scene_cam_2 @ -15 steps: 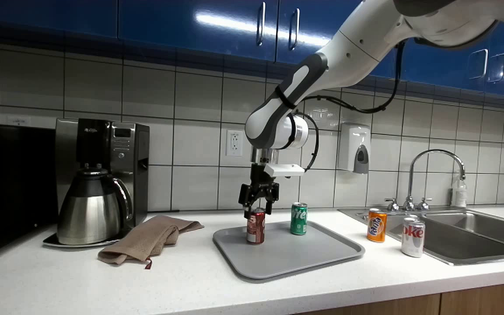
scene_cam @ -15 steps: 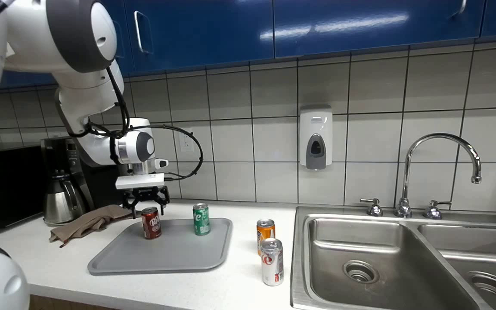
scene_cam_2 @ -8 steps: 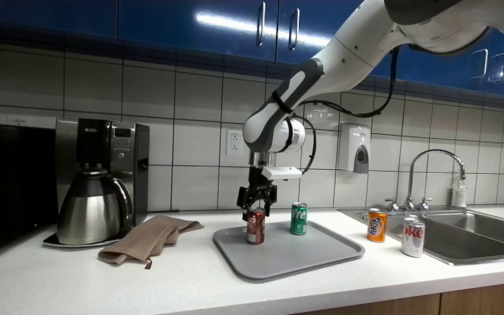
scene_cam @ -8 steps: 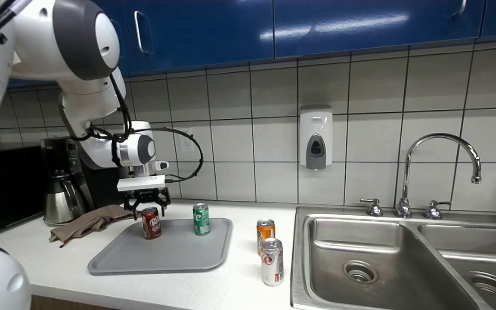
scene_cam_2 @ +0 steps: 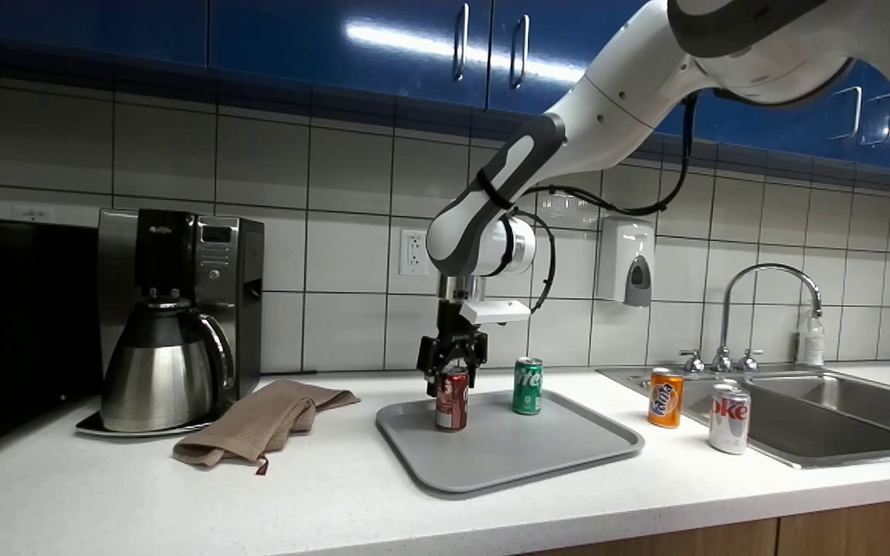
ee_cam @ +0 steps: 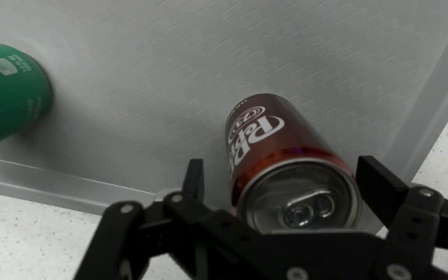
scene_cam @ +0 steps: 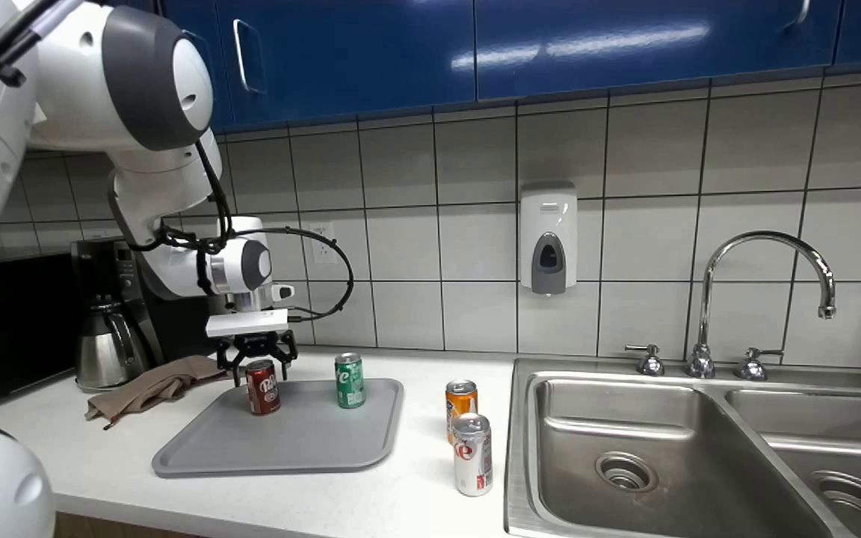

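The dark red Dr Pepper can (ee_cam: 280, 149) stood upright near a corner of the grey tray (scene_cam_2: 507, 455), its white lettering (ee_cam: 256, 134) showing on the side and its silver lid (ee_cam: 300, 194) facing up, pull tab (ee_cam: 312, 209) lying flat

Between towel (scene_cam_2: 267, 421) and sink (scene_cam_2: 823, 430), the tray (scene_cam_2: 522, 455) bears Dr Pepper can (scene_cam_2: 452, 407) and Sprite can (scene_cam_2: 528, 388)

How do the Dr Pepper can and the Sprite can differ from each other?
The Dr Pepper can is dark red, the Sprite can green. The Dr Pepper can has its top between the jaws of the open gripper; the Sprite can stands apart from it. Both stand upright on the gray tray.
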`<state>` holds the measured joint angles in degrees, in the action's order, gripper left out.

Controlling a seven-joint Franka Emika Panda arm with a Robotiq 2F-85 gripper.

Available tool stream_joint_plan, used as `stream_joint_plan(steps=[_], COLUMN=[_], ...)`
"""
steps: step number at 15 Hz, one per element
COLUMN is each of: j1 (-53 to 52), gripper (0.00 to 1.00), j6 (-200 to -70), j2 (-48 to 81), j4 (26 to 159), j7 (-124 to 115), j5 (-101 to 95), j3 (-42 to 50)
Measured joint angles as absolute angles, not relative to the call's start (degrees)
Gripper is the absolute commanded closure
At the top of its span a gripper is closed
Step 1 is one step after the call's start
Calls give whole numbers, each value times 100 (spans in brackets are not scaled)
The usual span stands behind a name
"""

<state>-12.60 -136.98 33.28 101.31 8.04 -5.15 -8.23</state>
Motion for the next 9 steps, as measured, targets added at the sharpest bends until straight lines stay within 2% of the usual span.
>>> stream_joint_plan(steps=[1,5,6,9], j1=[-1263,-1265,-1265,-1266], gripper=[26,58,62,62], j6=[-13697,-13697,-13697,-13695], j2=[3340,3349,3350,3350], j4=[10118,10090,10084,10080], j7=[804,804,804,802], j5=[-515,-515,-515,-516], j3=[-823,-822,-821,-819])
